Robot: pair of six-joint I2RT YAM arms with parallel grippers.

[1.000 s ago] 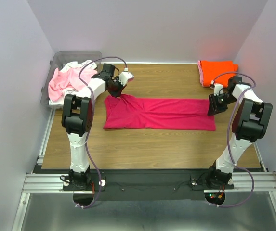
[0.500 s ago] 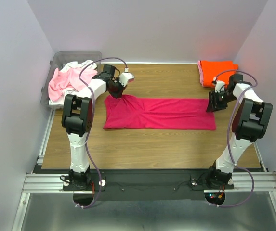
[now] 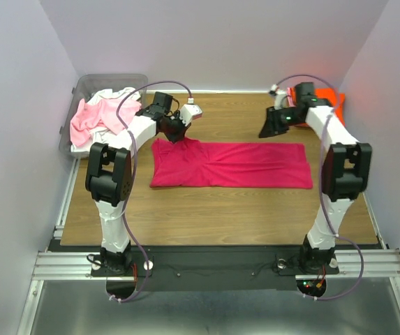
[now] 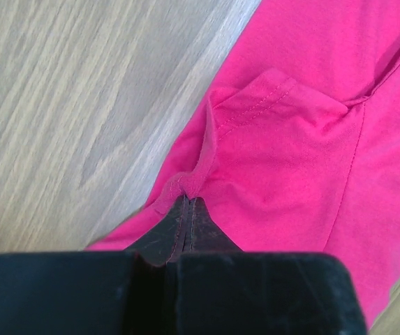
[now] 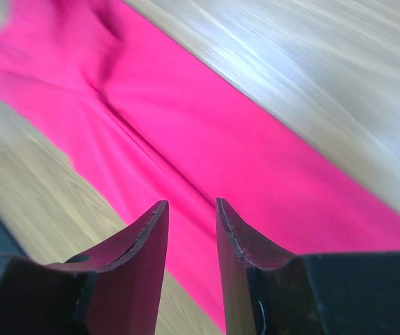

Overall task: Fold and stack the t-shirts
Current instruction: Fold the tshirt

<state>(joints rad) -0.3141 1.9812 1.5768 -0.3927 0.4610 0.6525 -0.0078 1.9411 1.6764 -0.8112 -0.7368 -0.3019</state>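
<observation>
A deep magenta t-shirt (image 3: 234, 164) lies as a long flat strip across the middle of the wooden table. My left gripper (image 3: 173, 135) is at its far left corner, shut on a small pinched fold of the magenta fabric (image 4: 193, 183). The left wrist view shows the jaws (image 4: 188, 202) pressed together on that fold. My right gripper (image 3: 264, 131) hangs open above the table, just beyond the shirt's far edge. In the right wrist view nothing sits between its fingers (image 5: 191, 206), and the magenta t-shirt (image 5: 220, 139) lies below. A folded orange t-shirt (image 3: 334, 98) lies at the back right, partly hidden by the right arm.
A clear plastic bin (image 3: 81, 87) stands at the back left corner. It holds a crumpled pale pink shirt (image 3: 88, 117) and a white one (image 3: 105, 94). Walls close in the table on the left, right and back.
My right arm has lifted off the shirt's right end and swung back and to the left. That end now lies flat on the table. The left gripper has barely moved.
</observation>
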